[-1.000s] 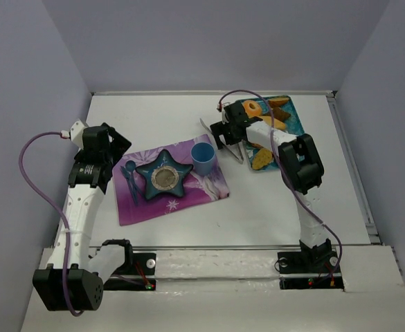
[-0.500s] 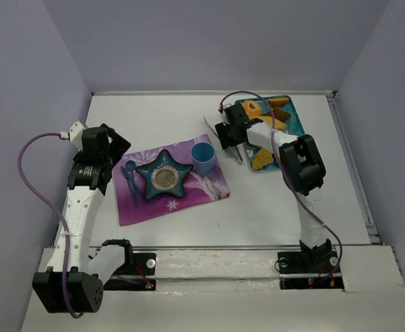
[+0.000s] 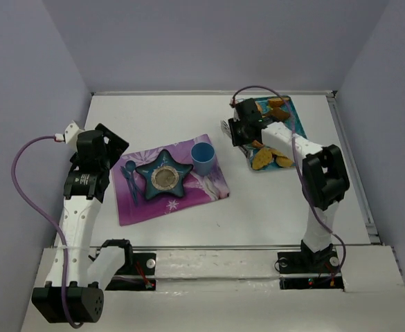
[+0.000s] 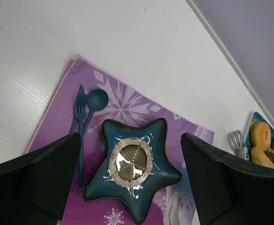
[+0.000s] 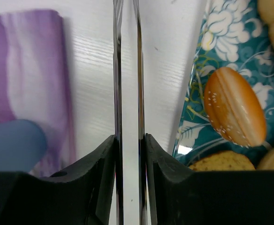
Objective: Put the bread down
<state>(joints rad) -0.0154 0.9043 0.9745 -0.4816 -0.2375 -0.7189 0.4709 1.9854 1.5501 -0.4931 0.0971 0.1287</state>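
Bread right of right tool clamping tongs.

A purple snowflake placemat is lying on the white table. A blue cup is standing at its far right corner. A blue fork and spoon are lying side by side, apparently touching, on its left part.

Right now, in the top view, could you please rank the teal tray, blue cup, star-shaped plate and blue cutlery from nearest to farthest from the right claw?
From the right claw, shut on the tongs:
1. Teal tray, just to its right.
2. Blue cup, to its left, on the purple mat.
3. Star-shaped plate, mid-mat.
4. Blue fork and spoon, mat's left side.
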